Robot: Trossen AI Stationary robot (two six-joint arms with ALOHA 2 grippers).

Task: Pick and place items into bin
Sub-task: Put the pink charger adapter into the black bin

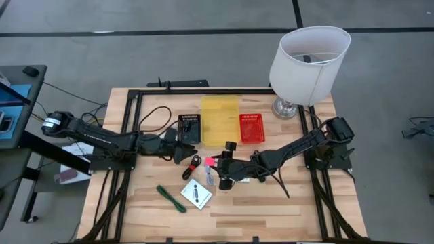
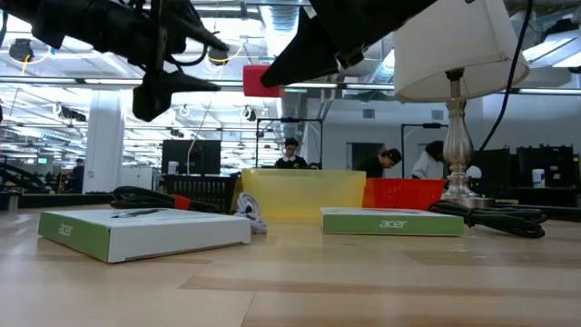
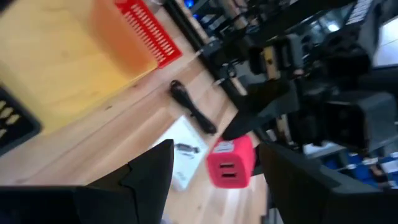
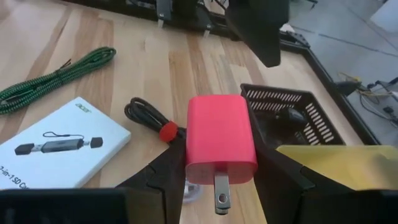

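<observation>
My right gripper point(image 4: 221, 171) is shut on a pink plug-in charger block point(image 4: 221, 143), also seen in the high view point(image 1: 209, 163), over the table's middle. My left gripper point(image 1: 184, 152) hangs open just left of it, touching nothing; the charger point(image 3: 230, 163) shows ahead between its fingers. Flat on the table lie a white card with a black mark point(image 1: 196, 195), a green braided cord point(image 1: 171, 198) and a coiled black cord with a red tie point(image 1: 192, 166). A second white box point(image 2: 390, 221) lies nearer the bins. My right gripper pinches the pink charger by its two opposite side faces point(image 4: 194, 155) between the two fingers. The fingers come from the table's right, about level. The charger is lifted well clear of the table point(image 2: 261, 80), and its metal prong point(image 4: 222, 190) points back toward the wrist.
A yellow bin point(image 1: 220, 120), a red mesh bin point(image 1: 252, 127) and a black mesh bin point(image 1: 190, 127) stand side by side at the far middle. The white-shaded lamp point(image 1: 308, 57) stands at the far right corner. A loose black cord point(image 1: 278, 181) trails under the right arm.
</observation>
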